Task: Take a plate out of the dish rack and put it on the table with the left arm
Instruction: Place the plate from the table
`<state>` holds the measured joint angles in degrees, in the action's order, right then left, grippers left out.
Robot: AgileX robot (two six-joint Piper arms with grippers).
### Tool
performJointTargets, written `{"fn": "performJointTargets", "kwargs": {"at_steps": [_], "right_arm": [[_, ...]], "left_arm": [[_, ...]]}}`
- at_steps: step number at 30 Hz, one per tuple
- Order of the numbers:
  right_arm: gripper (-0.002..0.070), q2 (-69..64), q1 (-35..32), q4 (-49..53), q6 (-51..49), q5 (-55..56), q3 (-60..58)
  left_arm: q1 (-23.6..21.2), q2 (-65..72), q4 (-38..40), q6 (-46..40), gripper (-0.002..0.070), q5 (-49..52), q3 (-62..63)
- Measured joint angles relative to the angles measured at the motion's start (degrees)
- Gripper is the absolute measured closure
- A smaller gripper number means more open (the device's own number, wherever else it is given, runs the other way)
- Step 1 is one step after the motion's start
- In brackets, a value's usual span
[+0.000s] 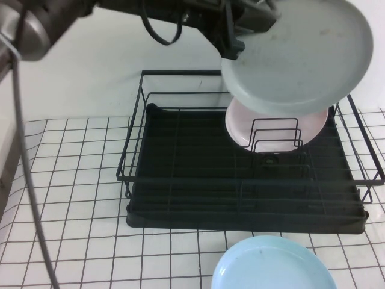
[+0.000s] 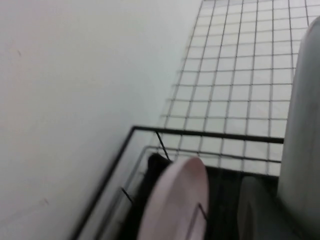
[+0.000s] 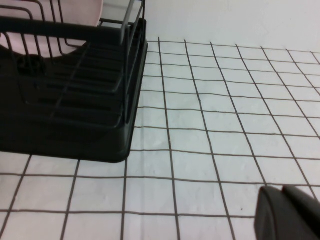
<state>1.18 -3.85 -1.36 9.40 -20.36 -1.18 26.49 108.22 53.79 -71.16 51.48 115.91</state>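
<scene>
Holding the plate [image 1: 301, 57] above the dish rack [image 1: 180, 198] — left gripper [image 1: 234, 45] pinching its rim; right gripper [image 3: 290, 215] near table [image 3: 210, 145] — jaws shut, empty.

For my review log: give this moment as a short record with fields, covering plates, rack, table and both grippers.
held plate: pale grey plate, lifted clear above the dish rack, tilted
left gripper: shut on the grey plate's rim, raised over the rack's far side
right gripper: low over the table beside the rack, holding nothing visible
pink plate: standing in the rack's dividers
light blue plate: flat on the table, near side of the rack
</scene>
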Motion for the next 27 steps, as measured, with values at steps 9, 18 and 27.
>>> {"fn": "performJointTargets", "kwargs": {"at_steps": [9, 18, 27], "right_arm": [[0.0678, 0.0, 0.0, 0.0, 0.0, 0.0, 0.0], [0.0678, 0.0, 0.0, 0.0, 0.0, 0.0, 0.0], [0.0678, 0.0, 0.0, 0.0, 0.0, 0.0, 0.0]], "left_arm": [[4.8, -4.7, -16.7, 31.2, 0.0582, 17.8, -5.1], [13.5, -5.5, -16.7, 34.4, 0.0582, 17.4, -21.3], [15.5, -5.0, -16.0, 34.6, 0.0583, 11.6, -29.3]]}}
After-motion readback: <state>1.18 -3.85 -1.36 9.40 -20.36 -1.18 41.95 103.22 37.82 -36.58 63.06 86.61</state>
